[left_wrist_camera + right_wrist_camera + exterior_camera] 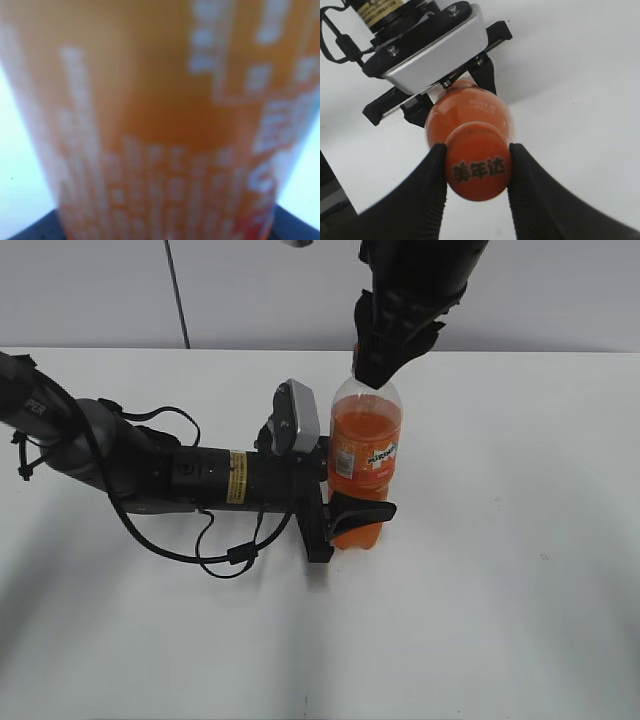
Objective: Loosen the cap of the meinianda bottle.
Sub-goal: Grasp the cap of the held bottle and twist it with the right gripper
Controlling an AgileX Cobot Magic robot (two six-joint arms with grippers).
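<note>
The meinianda bottle (pixel 366 455) stands upright on the white table, full of orange drink. My left gripper (pixel 358 508) reaches in from the left and is shut on the bottle's lower body. In the left wrist view the blurred orange label (pixel 160 125) fills the frame, with dark fingers (pixel 35 231) at the bottom corners. My right gripper (pixel 376 368) comes down from above and hides the cap in the exterior view. The right wrist view shows the orange cap (pixel 478 172) with dark print, and my right gripper (pixel 478 150) is shut on it, both black pads touching its sides.
The white table (pixel 520 570) spreads all round the bottle. My left arm and its loose black cable (pixel 215 550) lie across the table's left half. A wall rises behind the table's far edge.
</note>
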